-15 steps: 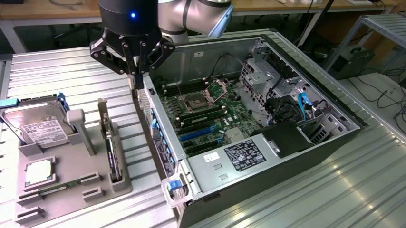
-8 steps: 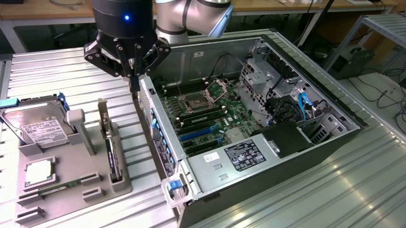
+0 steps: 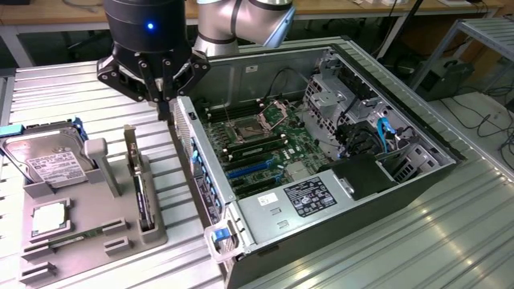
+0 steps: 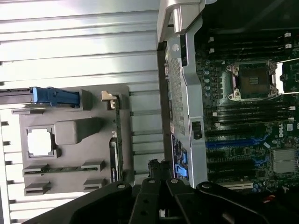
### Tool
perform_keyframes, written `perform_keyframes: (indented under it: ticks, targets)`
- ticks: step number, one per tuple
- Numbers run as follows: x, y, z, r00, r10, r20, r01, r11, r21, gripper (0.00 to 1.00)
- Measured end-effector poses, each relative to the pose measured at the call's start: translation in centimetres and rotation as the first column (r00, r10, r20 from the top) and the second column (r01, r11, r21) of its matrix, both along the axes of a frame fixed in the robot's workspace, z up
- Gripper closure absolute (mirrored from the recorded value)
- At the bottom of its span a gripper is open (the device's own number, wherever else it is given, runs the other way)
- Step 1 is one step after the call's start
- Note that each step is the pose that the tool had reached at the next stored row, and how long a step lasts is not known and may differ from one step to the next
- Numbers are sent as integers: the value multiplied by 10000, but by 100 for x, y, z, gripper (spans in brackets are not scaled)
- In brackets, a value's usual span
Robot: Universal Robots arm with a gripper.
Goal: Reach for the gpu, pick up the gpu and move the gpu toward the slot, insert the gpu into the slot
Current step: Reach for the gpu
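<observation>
The gpu (image 3: 141, 188) is a thin dark card standing on edge in the grey holder (image 3: 88, 201), with its pale bracket at the far end. In the wrist view the gpu (image 4: 117, 140) runs along the holder's edge nearest the case. My gripper (image 3: 165, 113) hangs above the gap between the holder and the case's perforated rear wall, past the card's bracket end. It is shut and holds nothing. Its dark fingertips (image 4: 158, 166) show in the wrist view. The blue slot (image 3: 249, 171) lies on the green motherboard inside the open case, also seen as the slot (image 4: 231, 142).
The holder also carries a silver-labelled hard drive (image 3: 53, 161), a processor chip (image 3: 50, 218) and a small green memory stick (image 3: 76, 238). The open computer case (image 3: 418, 129) has tall walls, a power supply (image 3: 309, 195) and cables. Ribbed metal tabletop (image 3: 449, 241) surrounds everything.
</observation>
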State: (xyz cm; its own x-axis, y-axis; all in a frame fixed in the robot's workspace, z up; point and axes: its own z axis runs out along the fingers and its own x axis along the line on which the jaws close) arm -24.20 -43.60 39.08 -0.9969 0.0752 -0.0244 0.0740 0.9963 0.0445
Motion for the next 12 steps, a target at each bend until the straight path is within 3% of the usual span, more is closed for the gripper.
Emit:
perform_keyframes:
  ticks: [12]
  targets:
    - [-99,-60,-7,10000,4,0,-4,10000,0,89]
